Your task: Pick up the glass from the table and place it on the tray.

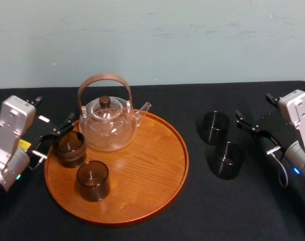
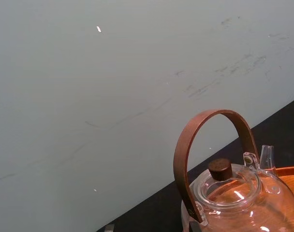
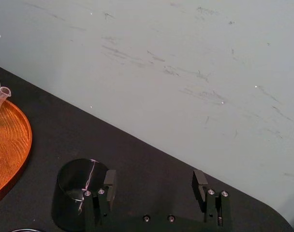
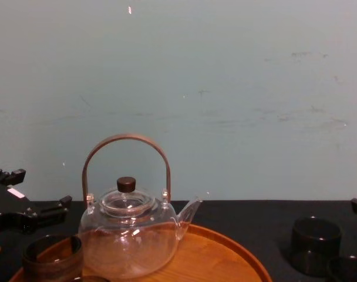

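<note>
Two dark glasses stand on the black table [image 1: 157,103] to the right of the tray, a farther one [image 1: 215,127] and a nearer one [image 1: 227,159]. My right gripper [image 1: 253,131] hovers open just right of them. In the right wrist view its fingers [image 3: 108,186] stand wide apart, with the farther glass [image 3: 79,193] just outside one of them. The round wooden tray [image 1: 157,165] carries a clear glass teapot [image 1: 108,125] and two more dark glasses [image 1: 68,148] [image 1: 92,179]. My left gripper [image 1: 56,133] is open at the tray's left edge, beside the left glass on the tray [image 4: 52,255].
The teapot's tall brown handle [image 4: 125,141] rises above the tray's back left. A pale wall [image 1: 152,40] closes off the table's far edge. Bare black cloth lies in front of the tray and around the two right glasses.
</note>
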### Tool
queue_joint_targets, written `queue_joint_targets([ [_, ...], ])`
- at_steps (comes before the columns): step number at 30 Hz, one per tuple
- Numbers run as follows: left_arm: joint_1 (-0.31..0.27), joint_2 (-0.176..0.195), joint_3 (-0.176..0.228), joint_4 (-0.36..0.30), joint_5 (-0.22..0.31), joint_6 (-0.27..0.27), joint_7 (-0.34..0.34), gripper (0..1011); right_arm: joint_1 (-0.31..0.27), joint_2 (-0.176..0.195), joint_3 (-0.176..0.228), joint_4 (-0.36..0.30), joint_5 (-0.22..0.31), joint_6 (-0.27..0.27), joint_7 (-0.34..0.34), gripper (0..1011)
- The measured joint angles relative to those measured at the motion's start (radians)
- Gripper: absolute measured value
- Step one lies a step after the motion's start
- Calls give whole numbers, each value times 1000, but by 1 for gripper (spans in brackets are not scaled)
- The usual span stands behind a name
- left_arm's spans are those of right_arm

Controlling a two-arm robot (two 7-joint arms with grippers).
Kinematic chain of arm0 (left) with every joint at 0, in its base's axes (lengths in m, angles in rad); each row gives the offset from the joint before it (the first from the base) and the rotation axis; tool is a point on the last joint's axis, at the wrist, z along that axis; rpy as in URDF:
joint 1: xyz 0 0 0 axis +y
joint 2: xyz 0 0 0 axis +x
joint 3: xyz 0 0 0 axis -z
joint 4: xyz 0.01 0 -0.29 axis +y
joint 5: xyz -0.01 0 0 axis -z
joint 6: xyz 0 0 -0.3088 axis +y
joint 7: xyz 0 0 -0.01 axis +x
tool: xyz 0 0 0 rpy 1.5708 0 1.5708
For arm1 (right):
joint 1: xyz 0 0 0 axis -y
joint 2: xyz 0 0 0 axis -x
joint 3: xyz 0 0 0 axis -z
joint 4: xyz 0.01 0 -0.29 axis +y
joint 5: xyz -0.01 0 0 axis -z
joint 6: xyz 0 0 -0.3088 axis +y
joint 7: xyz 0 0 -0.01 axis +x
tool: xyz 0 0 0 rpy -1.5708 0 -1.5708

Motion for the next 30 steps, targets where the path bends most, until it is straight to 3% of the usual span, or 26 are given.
queue_joint_targets([
  [30,0,0,0,0,0,0,0,1001,0,0,0,0,0,0,0,1002],
])
